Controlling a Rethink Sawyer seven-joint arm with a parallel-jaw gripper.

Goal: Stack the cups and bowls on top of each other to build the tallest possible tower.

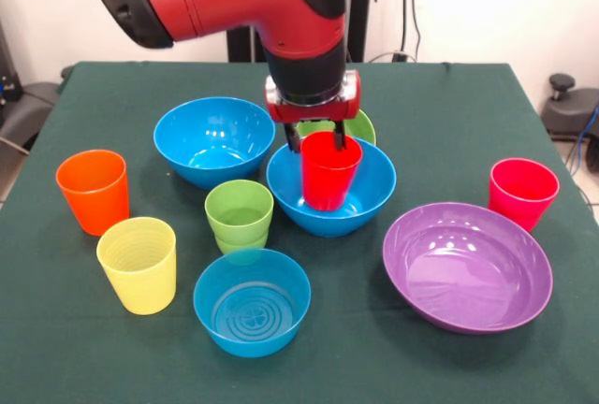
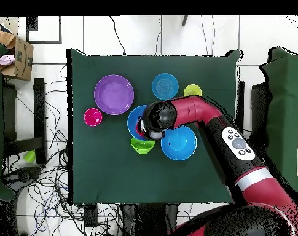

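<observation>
My gripper [image 1: 316,137] is open at the rim of the red cup [image 1: 329,175], which stands upright inside a large blue bowl [image 1: 370,203] at the table's middle. In the overhead view the arm covers most of this bowl [image 2: 132,120]. The second large blue bowl [image 1: 213,137] lies to its left. The small green bowl [image 1: 360,126] shows behind the gripper. The light green cup [image 1: 240,212], small blue bowl [image 1: 251,303], yellow cup [image 1: 138,264] and orange cup [image 1: 94,191] stand at front left. The purple bowl [image 1: 466,266] and pinkish-red cup [image 1: 522,191] are at right. No tower stands.
The green tablecloth [image 1: 449,105] has free room at its back right and along the front edge. In the overhead view a cardboard box [image 2: 16,56] sits off the table at top left, and cables lie on the floor.
</observation>
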